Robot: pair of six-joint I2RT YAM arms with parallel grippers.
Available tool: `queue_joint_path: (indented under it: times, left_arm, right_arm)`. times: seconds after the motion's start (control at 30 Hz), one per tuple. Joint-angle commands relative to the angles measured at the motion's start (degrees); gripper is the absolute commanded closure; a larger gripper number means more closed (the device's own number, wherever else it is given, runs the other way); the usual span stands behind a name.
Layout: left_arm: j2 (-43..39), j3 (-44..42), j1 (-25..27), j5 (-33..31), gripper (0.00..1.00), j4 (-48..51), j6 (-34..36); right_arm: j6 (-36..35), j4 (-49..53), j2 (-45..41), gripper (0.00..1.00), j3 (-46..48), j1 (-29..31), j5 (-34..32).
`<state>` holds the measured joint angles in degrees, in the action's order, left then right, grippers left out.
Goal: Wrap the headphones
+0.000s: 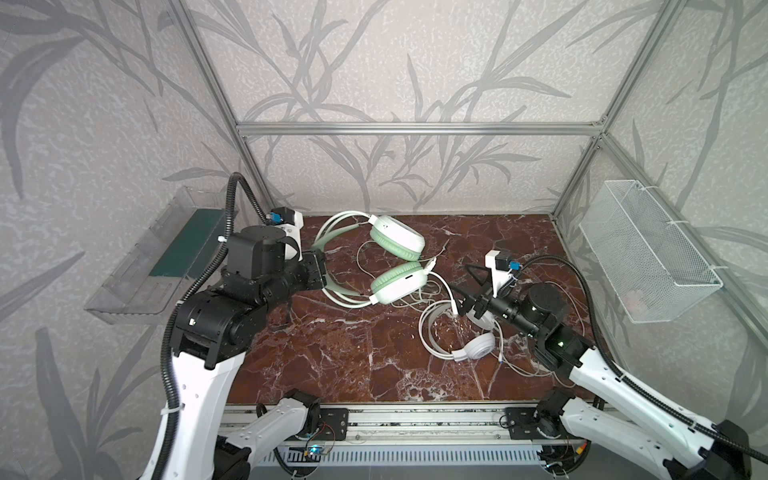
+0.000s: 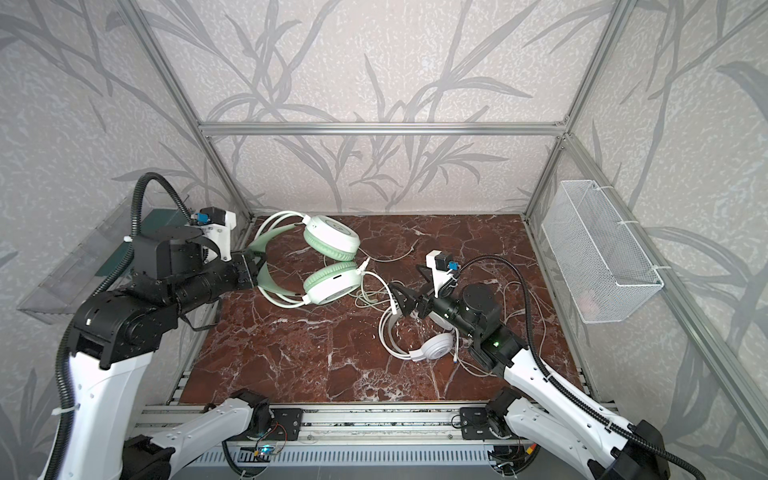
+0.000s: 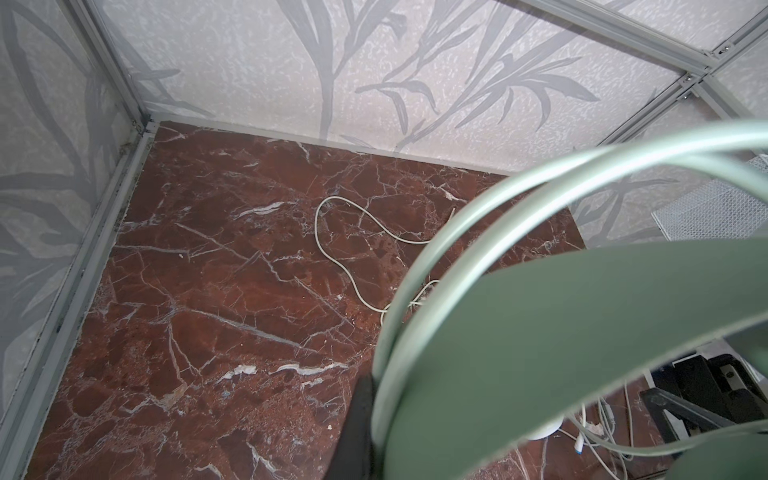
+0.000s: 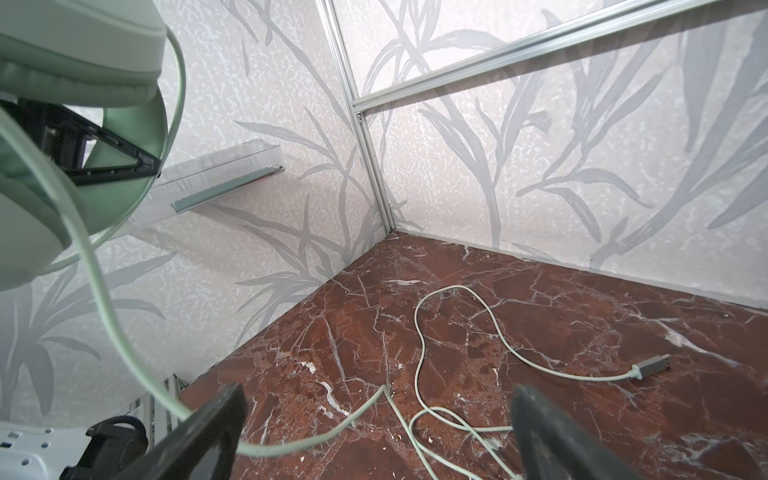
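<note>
1. Two headsets show in both top views. The green headset [image 1: 397,239] is toward the back left of the marbled surface [image 1: 332,365]. The white headset [image 1: 478,348] lies right of the middle, and pale cords [image 1: 444,286] are tangled between them.
2. In the same views the left jaws are pressed together on the green headband [image 1: 319,249]. The right jaws stand spread near the white headset's band, closed on nothing.
3. A wire basket [image 1: 648,253] hangs on the right wall and a clear tray [image 1: 133,270] on the left wall.
4. Left wrist view: the green headband [image 3: 582,332] fills the near side, pinched against one dark finger [image 3: 357,424]. A thin cord [image 3: 332,257] snakes over the surface beyond.
5. Right wrist view: the jaws gape wide, with a green cord [image 4: 104,299] draped across one finger [image 4: 199,436]. A green cup [image 4: 75,41] looms close, and a grey plug [image 4: 650,366] lies flat on the surface.
</note>
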<state>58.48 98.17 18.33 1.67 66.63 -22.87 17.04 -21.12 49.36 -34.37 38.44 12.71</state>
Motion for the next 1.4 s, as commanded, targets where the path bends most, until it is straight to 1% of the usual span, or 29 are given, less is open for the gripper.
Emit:
queue_joint_path:
  times: [0.0,0.1,0.2,0.27,0.33,0.43,0.57,0.67,0.77,0.83,0.9,0.93,1.07,1.13,1.2,1.23,1.37]
  left_arm:
    - [-1.19,4.18,0.13,-2.54,1.00,-0.97,-0.77]
    - [-0.83,6.03,0.22,-3.66,1.00,-0.43,-1.45]
    - [-0.74,6.79,0.21,-2.55,1.00,-0.79,-2.27]
    - [-0.50,6.87,0.22,-1.48,1.00,-0.89,-2.97]
    - [-0.39,6.69,0.22,-0.63,1.00,-0.89,-3.50]
    - [-0.36,6.44,0.22,-0.11,1.00,-0.88,-4.21]
    - [-0.43,6.28,0.22,-0.09,1.00,-0.57,-4.78]
    - [-0.47,6.37,0.22,-0.01,1.00,-0.43,-5.14]
    - [-0.58,6.18,0.22,-0.04,1.00,-0.45,-5.37]
    - [-0.78,6.17,0.22,0.08,1.00,-0.43,-5.54]
    - [-0.96,6.18,0.17,0.21,1.00,-0.53,-5.85]
    - [-1.06,6.29,0.22,0.39,1.00,-0.50,-5.84]
    - [-1.26,6.64,0.22,0.35,1.00,-0.43,-6.11]
    - [-1.51,6.73,0.22,0.15,1.00,-0.36,-6.15]
    - [-1.83,6.77,0.22,0.21,1.00,-0.58,-6.14]
    - [-1.86,6.77,0.20,0.25,1.00,-0.54,-6.14]
    - [-1.81,6.77,0.22,-0.15,1.00,-0.52,-5.78]
  right_arm:
    - [-0.78,-8.44,0.46,0.01,3.26,1.17,4.08]
    - [-1.74,-12.29,-0.20,0.01,5.62,3.72,4.18]
    - [-2.40,-13.71,-0.12,0.01,6.92,6.21,3.14]
    - [-3.15,-15.18,1.24,0.00,7.66,7.45,2.42]
    - [-4.26,-18.19,3.90,0.00,8.79,8.43,0.31]
    - [-6.34,-23.31,10.52,0.02,8.98,8.67,-1.94]
    - [-7.05,-31.41,22.49,0.07,7.59,9.46,-1.36]
    - [-7.12,-36.24,30.05,0.09,6.09,10.51,-3.85]
    - [-7.98,-40.72,37.78,0.13,3.53,10.87,-5.68]
    - [-9.58,-46.42,43.50,0.14,2.53,11.22,-8.81]
    - [-10.49,-54.20,50.66,0.14,2.01,11.09,-12.12]
    - [-10.61,-55.94,53.00,0.14,1.31,11.01,-13.27]
    - [-10.74,-53.22,59.10,0.18,-3.58,10.72,-14.48]
    - [-10.98,-53.06,60.92,0.19,-4.52,10.78,-16.42]
    - [-11.65,-51.37,62.12,0.23,-5.61,10.40,-17.71]
    - [-11.88,-50.24,62.38,0.27,-6.08,10.22,-17.59]
    - [-11.96,-49.20,62.40,0.54,-5.97,9.82,-17.37]
